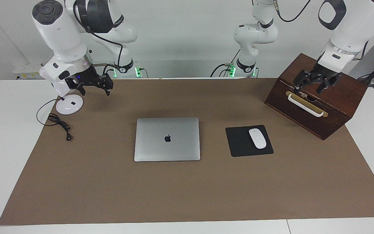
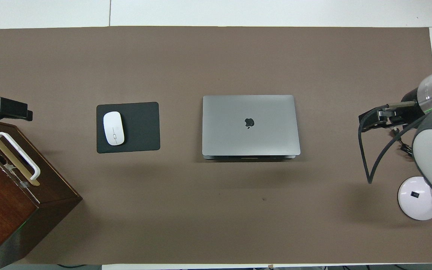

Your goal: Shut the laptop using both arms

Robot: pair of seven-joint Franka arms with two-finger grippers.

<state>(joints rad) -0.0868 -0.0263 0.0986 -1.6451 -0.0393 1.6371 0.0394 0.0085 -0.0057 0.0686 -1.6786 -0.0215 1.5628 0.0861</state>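
Note:
The silver-grey laptop (image 1: 167, 139) lies flat on the brown mat in the middle of the table, lid down, with the dark apple logo facing up. It also shows shut in the overhead view (image 2: 249, 125). My left gripper (image 1: 310, 86) hangs open and empty over the wooden box at the left arm's end, well apart from the laptop; in the overhead view it (image 2: 9, 108) shows at the edge. My right gripper (image 1: 95, 91) hangs open and empty over the mat near the white round base at the right arm's end, seen from above (image 2: 368, 122) too.
A dark wooden box (image 1: 317, 107) with a white handle stands at the left arm's end. A black mouse pad (image 1: 239, 143) with a white mouse (image 1: 257, 138) lies beside the laptop. A white round base (image 1: 69, 104) with a black cable (image 1: 60, 123) lies at the right arm's end.

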